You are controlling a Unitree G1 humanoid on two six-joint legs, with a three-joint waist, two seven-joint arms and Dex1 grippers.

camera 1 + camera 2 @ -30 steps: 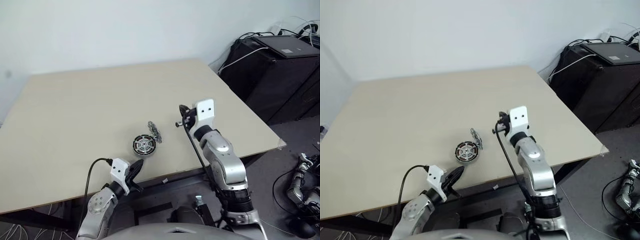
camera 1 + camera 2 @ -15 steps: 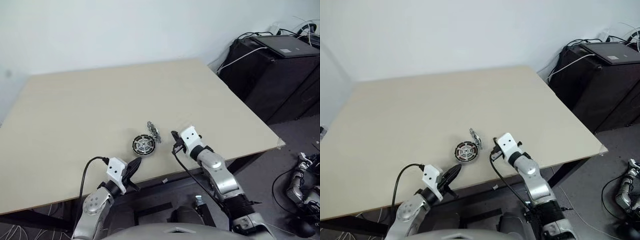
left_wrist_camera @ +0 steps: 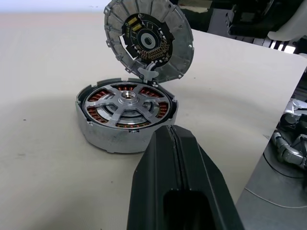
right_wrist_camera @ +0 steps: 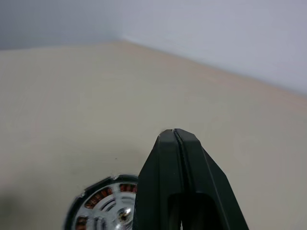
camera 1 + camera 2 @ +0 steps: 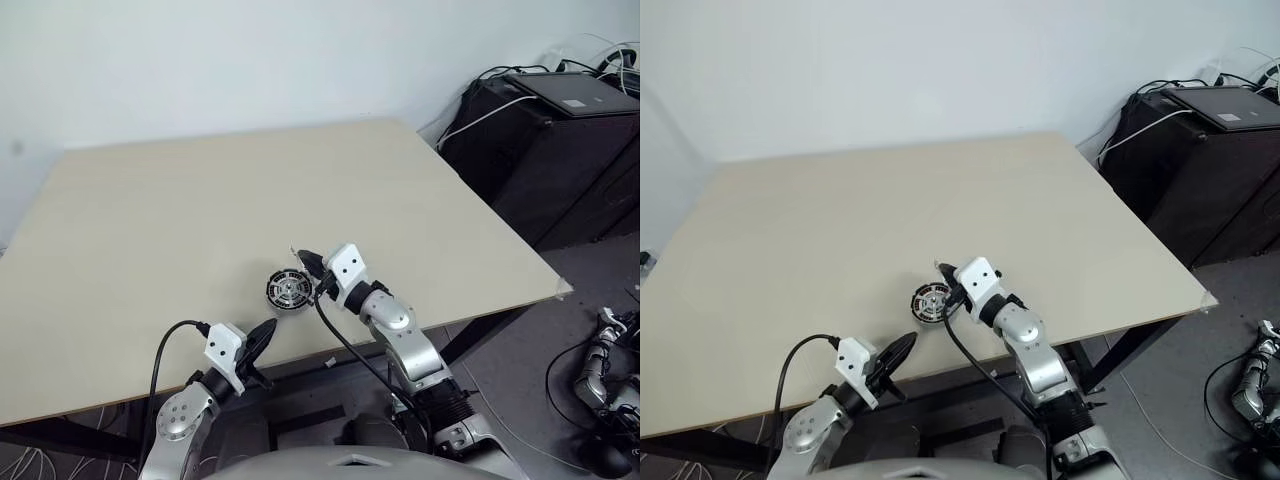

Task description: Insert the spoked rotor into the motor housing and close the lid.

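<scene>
The motor housing (image 3: 110,139) lies near the table's front edge, with copper windings showing inside its dark rim. The spoked rotor (image 3: 127,100) sits inside it, silver spokes facing up. The lid (image 3: 148,43) stands upright at the housing's far side, its dark inner face turned toward me. My left gripper (image 5: 268,330) is shut and empty, hovering just in front of the housing at the table edge. Also shut and empty, my right gripper (image 5: 303,260) reaches in from the right, its tips at the upright lid; I cannot tell whether they touch it. The housing (image 4: 103,211) lies below those tips.
The beige table (image 5: 200,190) stretches far back and to the left. A black cabinet (image 5: 560,130) with cables stands off its right side. A small white scrap (image 5: 330,361) sits at the front edge. Black cables trail from both wrists.
My right arm has swung left and down from beside the housing until its shut tips are at the upright lid. The left gripper has hardly moved. Housing and rotor stay put; the lid has tipped toward the housing.
</scene>
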